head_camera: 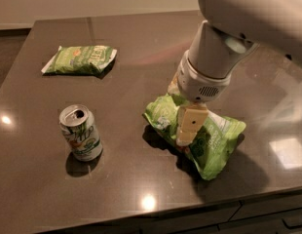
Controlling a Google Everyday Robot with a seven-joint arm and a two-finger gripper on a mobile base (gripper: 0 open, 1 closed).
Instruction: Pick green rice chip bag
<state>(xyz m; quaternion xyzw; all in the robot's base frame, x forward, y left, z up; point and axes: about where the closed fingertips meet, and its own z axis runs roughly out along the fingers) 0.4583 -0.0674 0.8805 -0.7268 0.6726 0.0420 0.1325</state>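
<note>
While the gripper (189, 126) is down on the middle of the green bag (220, 139), which lies on the table (141, 52) at near right, I cannot tell if it has hold, so closing and lifting seem left.

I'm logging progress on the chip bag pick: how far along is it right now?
Done: the claw is down on the middle of the green rice chip bag. In hand: securing a hold, which the view does not confirm. Left: the lift, since the bag lies on the table. The can and the smaller green bag sit apart from it.
</note>
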